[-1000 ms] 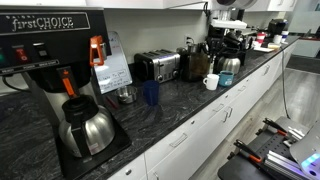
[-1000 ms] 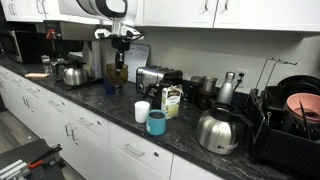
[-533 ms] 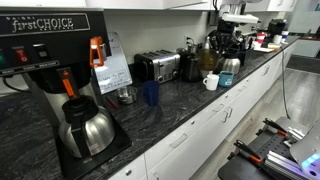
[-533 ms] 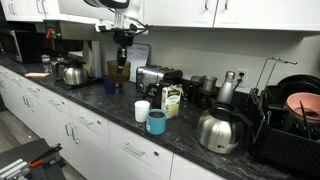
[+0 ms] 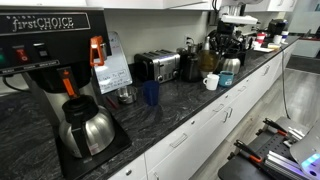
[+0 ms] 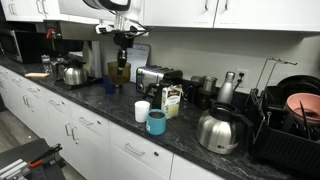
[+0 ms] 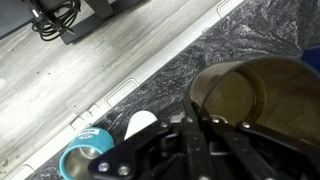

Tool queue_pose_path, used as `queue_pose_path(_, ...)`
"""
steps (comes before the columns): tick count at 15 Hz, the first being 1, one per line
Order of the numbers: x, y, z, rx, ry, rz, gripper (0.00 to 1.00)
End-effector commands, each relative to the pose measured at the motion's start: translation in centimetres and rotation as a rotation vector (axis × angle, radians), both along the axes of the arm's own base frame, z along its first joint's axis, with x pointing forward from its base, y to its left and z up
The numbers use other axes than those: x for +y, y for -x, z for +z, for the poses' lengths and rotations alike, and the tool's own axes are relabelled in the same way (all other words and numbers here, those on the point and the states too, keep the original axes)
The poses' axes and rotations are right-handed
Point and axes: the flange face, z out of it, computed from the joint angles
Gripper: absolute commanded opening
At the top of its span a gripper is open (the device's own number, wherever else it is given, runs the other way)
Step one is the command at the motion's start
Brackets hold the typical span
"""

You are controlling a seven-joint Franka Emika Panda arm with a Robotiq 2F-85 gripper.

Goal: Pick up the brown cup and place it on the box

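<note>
My gripper [image 6: 122, 45] is shut on the rim of the brown cup [image 6: 119, 71], a see-through brown tumbler, and holds it in the air above the dark counter, left of the toaster. In the wrist view the brown cup [image 7: 265, 100] fills the right side, with the fingers [image 7: 200, 128] pinching its wall. The box [image 6: 172, 100], a small carton, stands upright on the counter to the right of the toaster. My gripper [image 5: 224, 42] also shows far back in an exterior view.
A white mug [image 6: 142, 110] and a teal cup [image 6: 157, 122] stand in front of the box; both show in the wrist view [image 7: 140, 124], [image 7: 84, 160]. A toaster [image 6: 155, 77], a steel carafe [image 6: 216, 130] and a blue tumbler [image 5: 150, 93] also stand on the counter [image 6: 90, 108].
My gripper has risen slightly with the brown cup in it over the last second. Nothing else has moved.
</note>
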Motion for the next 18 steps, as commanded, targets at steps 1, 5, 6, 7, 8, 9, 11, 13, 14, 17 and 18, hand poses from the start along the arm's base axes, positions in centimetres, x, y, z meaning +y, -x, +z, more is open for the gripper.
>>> queue_pose_path(1, -2.9, -1.2, -0.4, 0.008, -0.017, -0.109, 0.01)
queue_pose_path(5, -8.4, -2.4, -1.4, 0.023, -0.012, -0.282, 0.01)
queue_pose_path(6, -9.7, -2.6, -1.6, 0.029, -0.016, -0.32, 0.01)
queue_pose_path(7, -10.7, -2.9, -1.7, 0.031, -0.021, -0.35, 0.01)
queue_pose_path(8, -11.4, -3.2, -1.8, 0.033, -0.028, -0.368, 0.01)
queue_pose_path(9, -12.0, -3.3, -1.7, 0.032, -0.027, -0.375, 0.01)
queue_pose_path(11, -11.9, -2.8, -2.1, 0.034, -0.009, -0.351, 0.06)
queue_pose_path(13, -11.9, -3.0, -2.1, 0.034, -0.008, -0.356, 0.06)
queue_pose_path(14, -11.9, -3.0, -2.1, 0.034, -0.008, -0.357, 0.06)
queue_pose_path(17, -11.9, -3.0, -2.1, 0.034, -0.008, -0.358, 0.06)
queue_pose_path(18, -11.9, -3.0, -2.1, 0.034, -0.008, -0.358, 0.06)
